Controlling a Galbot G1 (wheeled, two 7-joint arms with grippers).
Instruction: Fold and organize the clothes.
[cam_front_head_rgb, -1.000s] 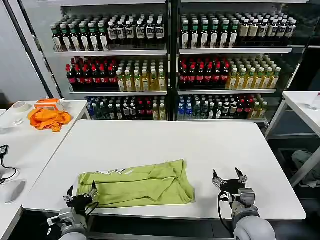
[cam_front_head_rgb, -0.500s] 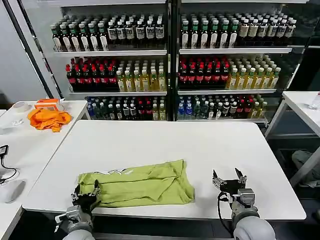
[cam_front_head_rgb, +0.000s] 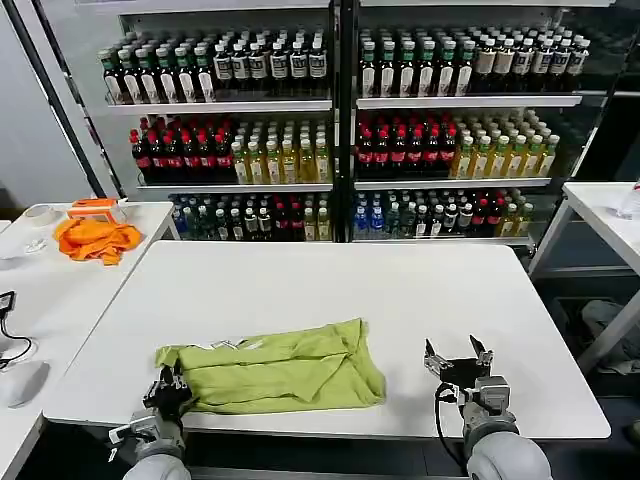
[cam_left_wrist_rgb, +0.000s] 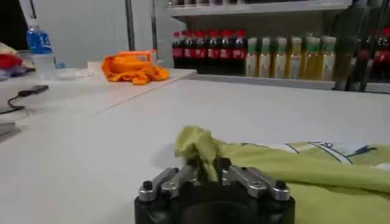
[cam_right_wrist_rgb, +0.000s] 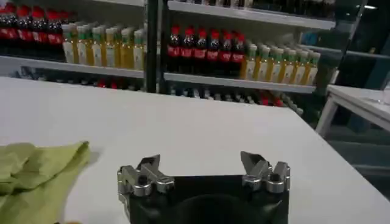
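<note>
Pinching the lime T-shirt (cam_front_head_rgb: 285, 372), left gripper (cam_front_head_rgb: 168, 388); right gripper (cam_front_head_rgb: 458, 357) idle.

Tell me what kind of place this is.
Probably a shop mock-up or robot test room: shelves of drink bottles line the back wall, plain white tables stand in front, and a green T-shirt lies there for folding.

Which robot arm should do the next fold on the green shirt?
Probably the left. The left gripper is shut on the T-shirt corner, while the right gripper sits open beside it, holding nothing.
</note>
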